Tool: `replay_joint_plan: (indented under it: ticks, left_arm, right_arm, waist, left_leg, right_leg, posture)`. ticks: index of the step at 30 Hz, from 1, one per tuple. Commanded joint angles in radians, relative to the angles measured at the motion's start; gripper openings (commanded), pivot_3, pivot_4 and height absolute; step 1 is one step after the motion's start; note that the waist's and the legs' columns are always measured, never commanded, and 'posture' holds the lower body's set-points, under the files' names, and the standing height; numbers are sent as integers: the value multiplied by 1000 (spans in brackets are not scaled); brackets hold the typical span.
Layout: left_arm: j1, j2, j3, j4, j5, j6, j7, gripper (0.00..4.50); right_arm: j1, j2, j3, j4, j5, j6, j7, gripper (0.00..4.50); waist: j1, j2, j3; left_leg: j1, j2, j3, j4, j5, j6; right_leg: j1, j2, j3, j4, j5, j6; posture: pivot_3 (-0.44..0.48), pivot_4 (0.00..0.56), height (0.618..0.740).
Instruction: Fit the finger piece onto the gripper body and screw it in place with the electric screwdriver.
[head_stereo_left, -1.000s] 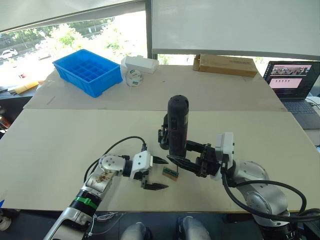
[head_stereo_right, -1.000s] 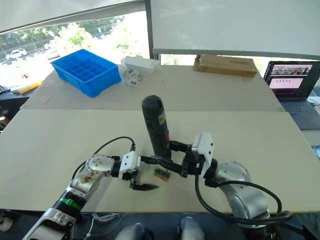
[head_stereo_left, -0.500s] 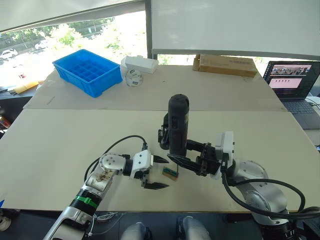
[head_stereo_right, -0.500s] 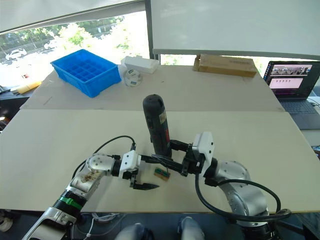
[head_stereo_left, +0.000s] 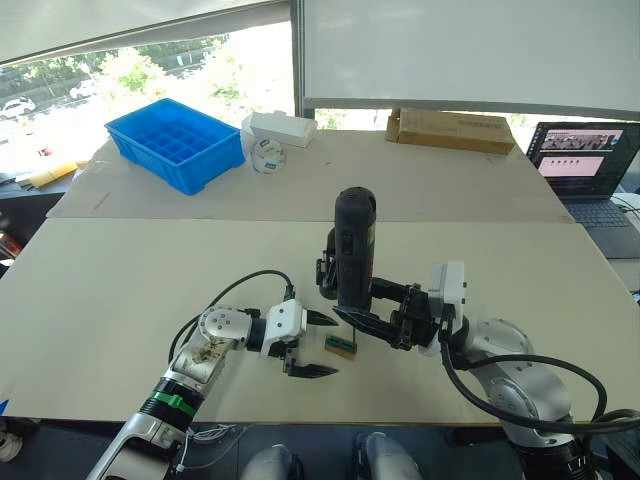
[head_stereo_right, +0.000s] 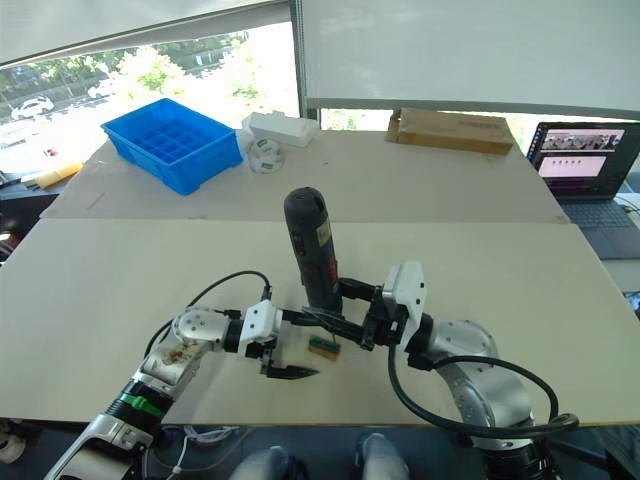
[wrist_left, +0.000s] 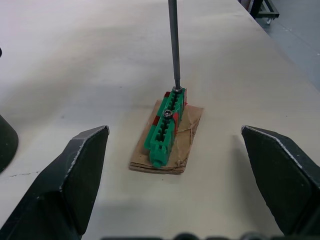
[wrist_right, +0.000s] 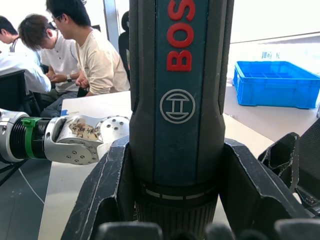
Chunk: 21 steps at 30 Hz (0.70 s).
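The right gripper (head_stereo_right: 335, 325) was clamped around the one electric screwdriver (head_stereo_left: 353, 250), holding it upright near the front edge of the table (head_stereo_left: 120, 290). I took that upright hold to be so the thin metal bit (wrist_left: 173, 45) could come straight down on a screw head. In the left wrist view the bit's tip rested on the far end of a single small green block (wrist_left: 166, 125). The block lay on a scrap of brown card (wrist_left: 187, 135), and one screw (wrist_left: 168, 114) sat in it just short of the tip; it looked like a holder for fetching screws.

The left gripper (head_stereo_left: 308, 345) hovered just beside the block with its two fingers spread wide and nothing between them, perhaps waiting to steady it or the work.

Just behind the screwdriver stood the gripper body (head_stereo_left: 324, 275), mostly hidden by the tool. I could not pick out the finger piece, nor tell whether it was fitted.

Along the back edge sat one blue tray (head_stereo_left: 178, 143), one white box (head_stereo_left: 281, 128), one roll of tape (head_stereo_left: 267, 155) and one cardboard box (head_stereo_left: 452, 129); a laptop (head_stereo_left: 585, 165) stood at the far right.
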Motion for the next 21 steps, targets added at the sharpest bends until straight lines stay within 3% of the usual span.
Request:
replay_joint_plan:
  ticks: [1, 12, 21]
  left_arm:
    - [-13, -3, 19, -21, -20, 14, 9, 4500]
    - [38, 78, 76, -114, -68, 80, 6, 4500]
    - [6, 144, 152, -143, -148, 214, -4, 4500]
  right_arm:
    - [-13, -2, -16, -50, 22, -24, -2, 1919]
    - [-98, -56, -95, -155, 173, 116, -88, 1919]
    - [-459, -103, -120, -47, 420, 376, -154, 1919]
  waist:
    - [0, 0, 0]
    - [-3, 0, 0]
    - [-10, 0, 0]
  left_leg:
    - [0, 0, 0, 0, 0, 0]
    - [0, 0, 0, 0, 0, 0]
    - [0, 0, -1, 0, 0, 0]
  right_leg:
    - [0, 0, 0, 0, 0, 0]
    - [0, -1, 0, 0, 0, 0]
    - [0, -1, -1, 0, 0, -1]
  posture:
    - [0, 150, 738]
    - [0, 150, 738]
    - [0, 150, 738]
